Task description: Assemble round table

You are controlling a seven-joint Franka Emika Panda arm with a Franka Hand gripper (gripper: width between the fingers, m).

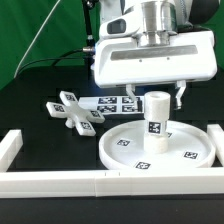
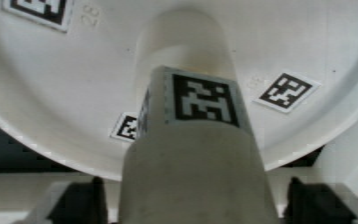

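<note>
Tool (image 1: pixel 158 97) open, jaws flanking the upright leg (image 1: pixel 155 122), which stands on the disc (image 1: pixel 108 150) hub, mid-worktop. Probably light, stiff, smooth plastic; best gripped across the leg's upper sides.

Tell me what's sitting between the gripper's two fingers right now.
The short cylindrical leg, upright on the round disc. The wrist view shows it between the fingers of the open gripper, with a narrow gap on each side.

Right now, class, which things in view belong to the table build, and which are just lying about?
Belong: round disc; leg, upright on the disc; cross-shaped base, lying apart.
Lying about: marker board; white rail frame.
</note>
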